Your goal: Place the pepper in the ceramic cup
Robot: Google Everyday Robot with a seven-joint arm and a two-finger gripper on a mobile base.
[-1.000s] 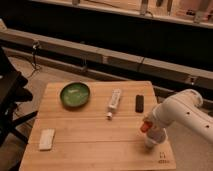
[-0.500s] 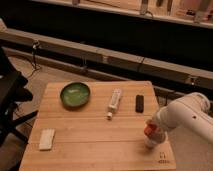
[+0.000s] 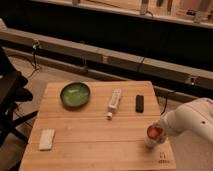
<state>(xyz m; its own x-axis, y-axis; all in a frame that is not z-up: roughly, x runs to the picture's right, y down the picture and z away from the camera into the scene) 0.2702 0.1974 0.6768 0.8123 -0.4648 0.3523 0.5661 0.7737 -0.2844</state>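
The pepper (image 3: pixel 155 132) is seen within the ceramic cup (image 3: pixel 153 138) near the counter's (image 3: pixel 90 140) right front corner; the gripper (image 3: pixel 161 129) is positioned just beside it; no writing can be read.

Pepper (image 3: pixel 155 132) in the ceramic cup (image 3: pixel 153 138), gripper (image 3: pixel 162 129) just right of cup, remote (image 3: pixel 140 103) behind cup, tube (image 3: pixel 114 103) and bowl (image 3: pixel 75 94) left, sponge (image 3: pixel 47 139) far left.
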